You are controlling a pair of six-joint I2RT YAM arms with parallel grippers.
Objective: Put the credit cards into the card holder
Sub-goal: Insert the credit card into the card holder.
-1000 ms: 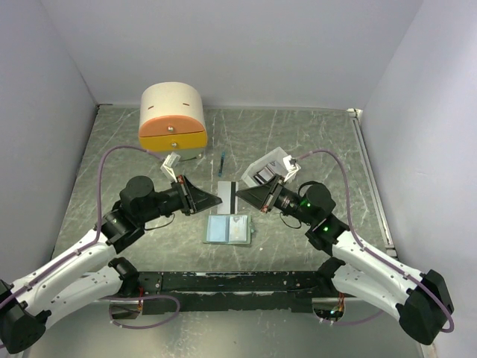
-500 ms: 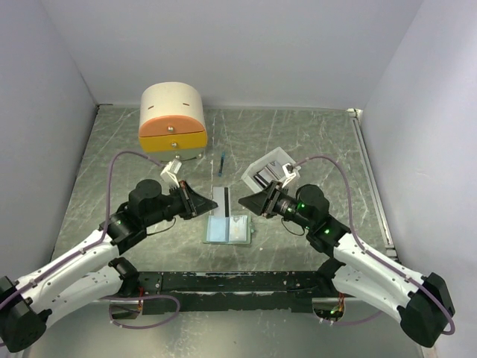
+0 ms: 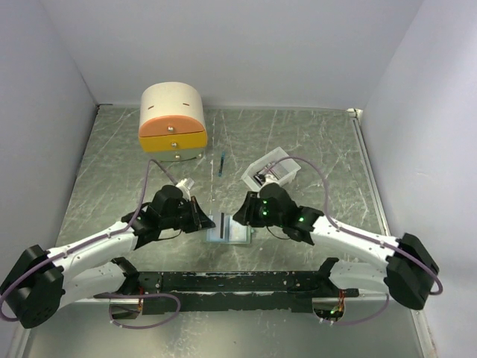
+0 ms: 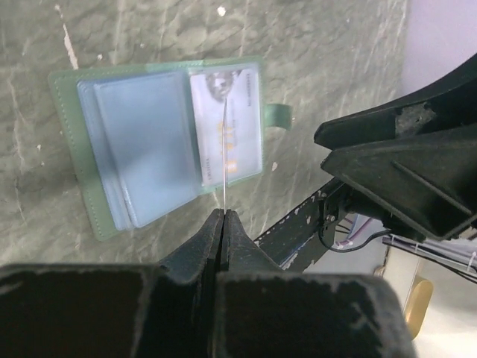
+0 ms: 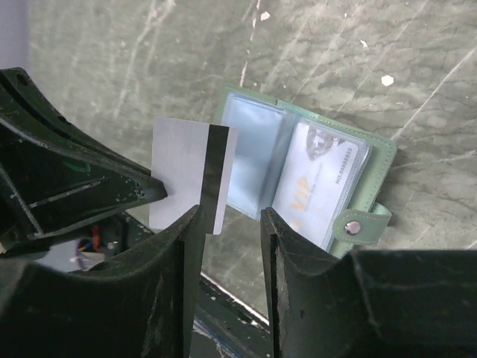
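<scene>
The card holder (image 3: pixel 235 231) lies open on the table, green with clear sleeves (image 4: pixel 141 142). One credit card (image 5: pixel 320 183) with orange lettering sits inside its right-hand sleeve. A second credit card (image 5: pixel 186 175), white with a black stripe on the side I see, is held at a slant just above the holder. My left gripper (image 4: pixel 223 215) is shut on it, and in the left wrist view it shows as a thin line (image 4: pixel 224 149). My right gripper (image 5: pixel 229 216) is open, with its left finger beside the card's lower corner and nothing between the jaws. The two grippers face each other over the holder.
A cream-and-orange drawer box (image 3: pixel 172 119) stands at the back left. A white tray (image 3: pixel 273 171) lies behind my right arm, with a thin blue stick (image 3: pixel 221 160) to its left. The black base rail (image 3: pixel 223 282) runs along the near edge.
My right gripper has opened and let go of the striped card, which the left gripper still holds. Both arms have dropped toward the holder, bringing the card down over it.
</scene>
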